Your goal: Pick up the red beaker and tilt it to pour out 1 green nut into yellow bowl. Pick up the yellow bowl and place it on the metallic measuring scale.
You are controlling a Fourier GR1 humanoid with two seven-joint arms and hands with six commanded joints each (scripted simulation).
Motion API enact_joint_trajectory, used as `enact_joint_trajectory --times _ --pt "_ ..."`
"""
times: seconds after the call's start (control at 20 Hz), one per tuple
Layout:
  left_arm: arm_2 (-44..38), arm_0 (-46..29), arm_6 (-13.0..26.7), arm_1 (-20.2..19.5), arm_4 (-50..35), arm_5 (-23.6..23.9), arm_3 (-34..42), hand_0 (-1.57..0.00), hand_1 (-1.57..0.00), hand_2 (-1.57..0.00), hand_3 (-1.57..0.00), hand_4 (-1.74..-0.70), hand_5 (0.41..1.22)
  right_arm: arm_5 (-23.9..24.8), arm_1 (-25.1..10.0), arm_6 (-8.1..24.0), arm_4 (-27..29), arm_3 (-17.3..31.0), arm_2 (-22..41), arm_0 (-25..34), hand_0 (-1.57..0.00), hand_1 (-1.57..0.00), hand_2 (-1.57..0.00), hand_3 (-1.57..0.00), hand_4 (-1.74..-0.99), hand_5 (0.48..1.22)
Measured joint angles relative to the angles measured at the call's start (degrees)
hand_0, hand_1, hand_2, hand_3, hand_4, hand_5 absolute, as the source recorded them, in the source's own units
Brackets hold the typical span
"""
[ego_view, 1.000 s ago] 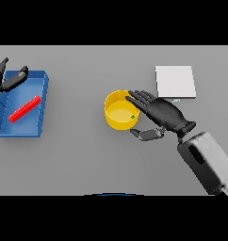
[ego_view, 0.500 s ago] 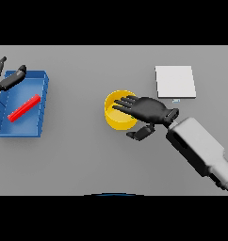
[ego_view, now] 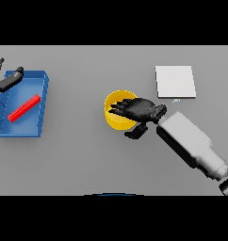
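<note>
As my right hand lay over the yellow bowl, fingers spread, thumb outside, I was on the bowl pickup; next: clamp rim, lift twd scale.

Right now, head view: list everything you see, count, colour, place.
yellow bowl: 1, yellow, centre of the table, partly under the right hand.
red beaker: 1, red, lying inside the blue tray.
blue tray: 1, blue, left side of the table.
measuring scale: 1, pale grey square, far right of the bowl.
table: 1, grey.
right hand: 1, dark, fingers over the bowl, thumb outside its near rim.
left hand: 1, dark, at the tray's far left corner, fingers spread.
</note>
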State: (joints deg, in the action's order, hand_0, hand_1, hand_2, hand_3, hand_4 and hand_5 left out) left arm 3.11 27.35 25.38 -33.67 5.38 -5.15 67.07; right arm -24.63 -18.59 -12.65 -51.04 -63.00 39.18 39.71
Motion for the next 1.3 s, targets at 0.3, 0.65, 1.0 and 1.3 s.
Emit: enact_joint_trajectory --times 0.3,0.65,1.0,1.3 --pt "0.0 0.7 -1.3 0.3 0.6 0.5 -1.7 0.0 0.0 0.0 0.0 -0.79 0.71 -0.4 0.9 0.1 0.0 1.1 0.2 0.5 -0.45 -0.41 -0.35 -0.32 -1.363 0.957" --pt "0.0 -0.1 -1.7 -0.3 0.4 -0.2 -1.0 0.0 0.0 0.0 0.0 -0.78 0.711 -1.6 -0.3 -1.1 0.9 0.2 0.1 0.8 -1.34 -1.33 -1.25 -1.07 -1.658 1.166" --pt "0.3 0.6 -0.9 0.3 0.6 0.2 -0.9 0.0 0.0 0.0 0.0 -0.78 0.704 -3.7 -0.9 0.0 3.1 -1.8 -0.4 1.7 -1.52 -1.52 -1.41 -1.18 -1.724 1.209" --pt "0.2 0.4 -1.2 -0.4 0.5 -0.1 -0.2 0.0 0.0 0.0 0.0 -0.78 0.702 -8.7 -5.4 2.8 5.5 -8.3 -3.0 2.0 -1.56 -1.56 -1.45 -1.2 -1.736 1.218"
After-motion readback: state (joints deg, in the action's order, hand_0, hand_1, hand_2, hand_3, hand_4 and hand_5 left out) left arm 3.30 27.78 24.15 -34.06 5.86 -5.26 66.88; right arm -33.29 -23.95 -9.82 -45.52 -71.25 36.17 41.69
